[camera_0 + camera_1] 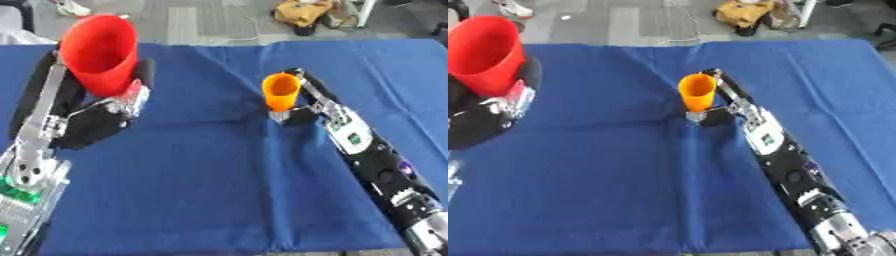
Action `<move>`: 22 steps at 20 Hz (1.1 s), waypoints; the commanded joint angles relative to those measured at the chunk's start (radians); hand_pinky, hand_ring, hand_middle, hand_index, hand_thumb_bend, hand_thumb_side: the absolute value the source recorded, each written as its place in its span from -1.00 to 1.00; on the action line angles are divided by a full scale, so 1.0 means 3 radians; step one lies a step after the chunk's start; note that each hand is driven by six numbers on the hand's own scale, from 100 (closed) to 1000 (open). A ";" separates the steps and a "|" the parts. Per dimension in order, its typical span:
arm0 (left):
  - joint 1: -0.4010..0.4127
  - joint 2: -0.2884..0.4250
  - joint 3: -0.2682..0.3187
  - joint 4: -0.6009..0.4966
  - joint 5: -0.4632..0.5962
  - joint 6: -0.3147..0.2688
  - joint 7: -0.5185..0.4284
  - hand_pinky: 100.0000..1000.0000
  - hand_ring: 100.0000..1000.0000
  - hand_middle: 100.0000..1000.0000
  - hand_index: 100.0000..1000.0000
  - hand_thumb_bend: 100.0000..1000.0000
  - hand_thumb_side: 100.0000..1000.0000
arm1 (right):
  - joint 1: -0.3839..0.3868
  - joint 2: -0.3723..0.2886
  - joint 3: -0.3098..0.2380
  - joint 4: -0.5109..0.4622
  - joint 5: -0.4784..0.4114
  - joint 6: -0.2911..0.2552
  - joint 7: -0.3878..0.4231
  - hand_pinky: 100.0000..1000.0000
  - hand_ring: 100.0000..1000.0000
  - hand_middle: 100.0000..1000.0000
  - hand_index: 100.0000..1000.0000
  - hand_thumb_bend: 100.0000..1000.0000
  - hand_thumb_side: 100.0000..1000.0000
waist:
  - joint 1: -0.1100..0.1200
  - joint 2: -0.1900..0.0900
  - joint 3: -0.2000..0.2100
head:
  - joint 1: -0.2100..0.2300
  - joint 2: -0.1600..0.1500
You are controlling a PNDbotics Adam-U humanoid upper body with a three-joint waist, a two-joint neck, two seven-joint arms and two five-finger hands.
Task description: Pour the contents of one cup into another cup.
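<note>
In the left eye view, my left hand [118,102] is curled around the big red cup [99,54], holding it upright above the blue-covered surface [210,190] at the far left. My right hand [297,111] grips the small orange cup [281,91] from its right side, fingers wrapped behind it, near the middle of the surface. The orange cup stands upright, well apart from the red one.

In the right eye view, the red cup [483,54] sits at the upper left edge, my left hand [500,107] clasped below it. The orange cup [697,92] stands upright against my right hand [719,114]. I cannot make out what either cup contains.
</note>
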 commanded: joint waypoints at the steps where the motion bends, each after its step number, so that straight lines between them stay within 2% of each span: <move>1: -0.0138 0.0242 0.0054 -0.0182 0.0023 0.0095 -0.0060 -0.56 -0.05 -0.09 0.53 -1.00 -0.71 | -0.0030 -0.0031 0.0084 -0.0204 -0.0006 -0.0068 0.0132 -0.62 -0.38 -0.49 0.24 -1.00 -1.00 | 0.0012 -0.0067 -0.0005 | 0.0009 -0.0034; 7: -0.0383 0.0560 0.0034 -0.0333 -0.0003 0.0223 -0.0220 -0.57 -0.06 -0.10 0.52 -1.00 -0.86 | -0.0013 0.0000 0.0266 -0.0475 -0.0156 -0.0103 0.0382 -0.62 -0.38 -0.49 0.24 -1.00 -1.00 | 0.0034 -0.0082 -0.0016 | 0.0019 -0.0044; 10: -0.0515 0.0677 -0.0026 -0.0336 -0.0016 0.0254 -0.0273 -0.58 -0.06 -0.10 0.51 -1.00 -0.89 | -0.0022 0.0031 0.0421 -0.0640 -0.0272 -0.0113 0.0523 -0.63 -0.39 -0.50 0.23 -1.00 -1.00 | 0.0033 -0.0087 -0.0034 | 0.0025 -0.0048; 17: -0.0615 0.0767 -0.0139 -0.0267 -0.0079 0.0299 -0.0289 -0.59 -0.07 -0.11 0.51 -1.00 -0.90 | 0.0023 0.0076 0.0766 -0.0894 -0.0625 0.0086 0.0884 -0.64 -0.40 -0.53 0.21 -1.00 -1.00 | 0.0009 -0.0085 -0.0068 | 0.0047 -0.0057; 20: -0.0626 0.0776 -0.0177 -0.0191 -0.0130 0.0267 -0.0280 -0.59 -0.07 -0.11 0.51 -1.00 -0.92 | 0.0030 0.0048 0.0855 -0.1009 -0.0812 0.0174 0.1071 -0.66 -0.41 -0.55 0.16 -1.00 -1.00 | -0.0006 -0.0085 -0.0080 | 0.0051 -0.0059; 22: -0.0645 0.0787 -0.0201 -0.0160 -0.0171 0.0238 -0.0287 -0.59 -0.07 -0.11 0.51 -1.00 -0.94 | 0.0027 0.0038 0.0887 -0.1094 -0.0973 0.0206 0.1294 -0.66 -0.41 -0.55 0.13 -1.00 -1.00 | -0.0013 -0.0085 -0.0086 | 0.0056 -0.0061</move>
